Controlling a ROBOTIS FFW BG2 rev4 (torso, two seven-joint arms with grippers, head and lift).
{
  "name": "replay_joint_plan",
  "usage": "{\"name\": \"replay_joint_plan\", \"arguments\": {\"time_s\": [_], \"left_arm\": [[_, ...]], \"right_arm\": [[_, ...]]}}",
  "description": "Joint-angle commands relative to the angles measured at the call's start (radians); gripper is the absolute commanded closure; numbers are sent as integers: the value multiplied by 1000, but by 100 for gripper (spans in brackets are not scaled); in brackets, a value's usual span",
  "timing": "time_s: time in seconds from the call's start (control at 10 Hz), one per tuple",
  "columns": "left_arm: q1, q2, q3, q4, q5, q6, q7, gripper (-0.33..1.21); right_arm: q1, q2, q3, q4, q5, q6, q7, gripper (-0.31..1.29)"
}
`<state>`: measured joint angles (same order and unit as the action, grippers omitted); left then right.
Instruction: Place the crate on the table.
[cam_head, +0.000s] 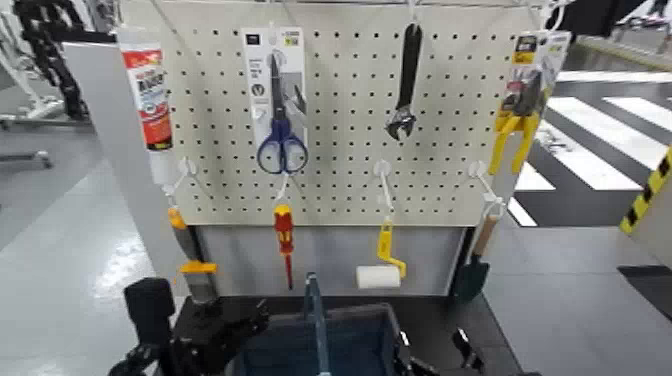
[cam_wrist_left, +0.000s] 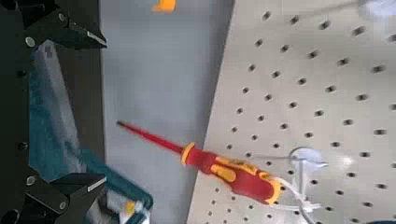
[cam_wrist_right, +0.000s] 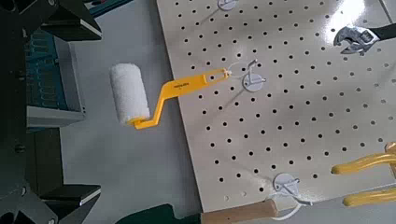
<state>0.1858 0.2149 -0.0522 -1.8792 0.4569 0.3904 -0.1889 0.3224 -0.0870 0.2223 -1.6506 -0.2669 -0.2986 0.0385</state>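
Note:
The dark blue-teal crate (cam_head: 350, 345) with its thin upright divider sits at the bottom centre of the head view, over the front of the black table (cam_head: 440, 310). I cannot tell whether it rests on the top. My left gripper (cam_head: 215, 335) is at the crate's left side and my right gripper (cam_head: 465, 355) at its right side. In the left wrist view the crate's wall (cam_wrist_left: 49, 103) fills the gap between the black fingers (cam_wrist_left: 65, 28). In the right wrist view the crate (cam_wrist_right: 47, 70) lies likewise between the fingers (cam_wrist_right: 70, 196). Both grippers are open and do not hold the crate yet.
The cream pegboard (cam_head: 440, 150) stands upright at the table's back. On it hang scissors (cam_head: 280, 110), a wrench (cam_head: 405, 80), yellow pliers (cam_head: 520, 120), a red screwdriver (cam_head: 284, 240), a paint roller (cam_head: 380, 270) and a sealant tube (cam_head: 148, 100). Grey floor lies on both sides.

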Motion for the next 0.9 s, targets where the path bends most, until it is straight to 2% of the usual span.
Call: {"name": "replay_joint_plan", "arguments": {"time_s": [0.1,0.3,0.5,0.7,0.9], "left_arm": [[63,-45,5,22,-175,-216,-21,27],[109,-63,-3,34,-262,-389,-3,27],[152,-65,-25,48,-299,-515,75,27],[187,-61,-48,51,-319,-574,194,27],[193,-60,-52,51,-322,-587,220,27]], "right_arm": [[1,0,-1,0,0,-2,1,14],[1,-2,-1,0,0,-2,1,14],[4,-2,-3,-3,0,-2,0,14],[7,0,-6,-6,0,-2,0,14],[9,0,-8,-8,0,-1,0,14]]}}
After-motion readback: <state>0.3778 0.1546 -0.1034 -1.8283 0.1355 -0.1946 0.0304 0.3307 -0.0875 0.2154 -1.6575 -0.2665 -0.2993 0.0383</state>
